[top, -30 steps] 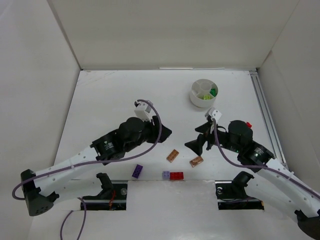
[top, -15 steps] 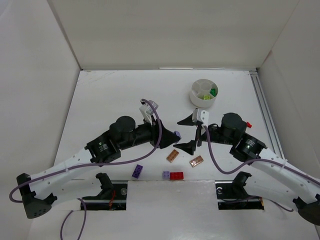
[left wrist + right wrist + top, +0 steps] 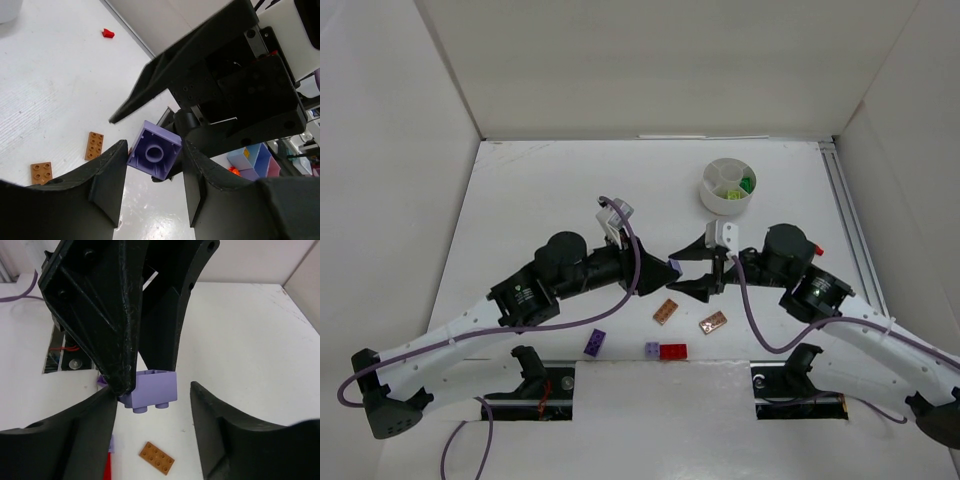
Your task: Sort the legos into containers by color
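White table point(image 3: 520, 200), white walls around. Loose near its near edge: two orange-brown studded plastic plates point(image 3: 666, 311), one purple brick point(image 3: 594, 343), one small lilac brick point(image 3: 651, 350), one red brick point(image 3: 673, 351). Round white sectioned plastic dish point(image 3: 712, 198) toward the far right corner held green and lime pieces. Left gripper point(image 3: 667, 268) was clamped on another small lilac brick point(image 3: 154, 156) above mid-table; right gripper point(image 3: 154, 390) jaws stood apart, flanking it.

Lilac brick point(image 3: 154, 156) — smooth, faintly glossy moulded plastic. Left tool point(image 3: 152, 165) and right tool point(image 3: 154, 392): matt black plastic, finely grainy on the faces. Tabletop point(image 3: 540, 200) — matt white, lightly textured. Dish point(image 3: 725, 207): smooth white plastic with a soft sheen
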